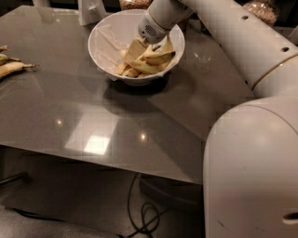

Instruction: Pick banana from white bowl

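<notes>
The white bowl (107,35) stands at the back middle of the grey table. Several yellow bananas lie in it on a white liner. The long, nearly straight banana (142,68) lies low across the bowl, with shorter curved, dark-stemmed bananas (160,56) to its right. My gripper (134,51) reaches down into the bowl from the upper right and rests on the banana pile, right above the long banana's left part. The gripper hides part of the pile.
Pale bananas with dark stems (11,67) lie on the table (93,116) at its left edge. A white object (91,10) and jars (260,9) stand behind the bowl. My white arm and body (251,153) fill the right side. Cables lie on the floor below.
</notes>
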Controlling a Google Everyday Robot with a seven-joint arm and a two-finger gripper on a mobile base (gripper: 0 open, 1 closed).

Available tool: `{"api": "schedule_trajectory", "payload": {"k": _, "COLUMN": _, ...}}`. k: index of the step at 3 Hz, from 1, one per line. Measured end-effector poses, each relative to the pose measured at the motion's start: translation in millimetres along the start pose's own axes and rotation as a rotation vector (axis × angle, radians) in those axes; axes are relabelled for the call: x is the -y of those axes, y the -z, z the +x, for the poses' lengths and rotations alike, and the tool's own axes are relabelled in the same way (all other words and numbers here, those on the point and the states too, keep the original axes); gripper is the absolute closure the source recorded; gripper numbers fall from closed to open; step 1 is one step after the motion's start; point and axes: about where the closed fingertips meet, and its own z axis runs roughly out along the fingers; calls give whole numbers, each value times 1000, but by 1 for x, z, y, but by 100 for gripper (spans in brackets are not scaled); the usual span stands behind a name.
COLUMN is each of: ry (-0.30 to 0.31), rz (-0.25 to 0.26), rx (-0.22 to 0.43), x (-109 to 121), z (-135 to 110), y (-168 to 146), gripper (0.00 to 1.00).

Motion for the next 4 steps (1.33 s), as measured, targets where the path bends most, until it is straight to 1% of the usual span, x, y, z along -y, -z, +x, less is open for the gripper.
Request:
{"api": "schedule_trajectory", "payload": {"k": 1, "ry": -46, "rz": -15, "rx": -22, "x": -1, "z": 7, "y": -4, "gripper": 57}}
{"api": "schedule_trajectory", "payload": {"k": 3, "ry": -129, "rz": -55, "rx": -63, "x": -10, "z": 24, "y": -13, "gripper": 56}}
{"api": "schedule_trajectory", "payload": {"k": 4, "ry": -129, "rz": -55, "rx": -63, "x": -10, "z": 23, "y": -11, "gripper": 60}}
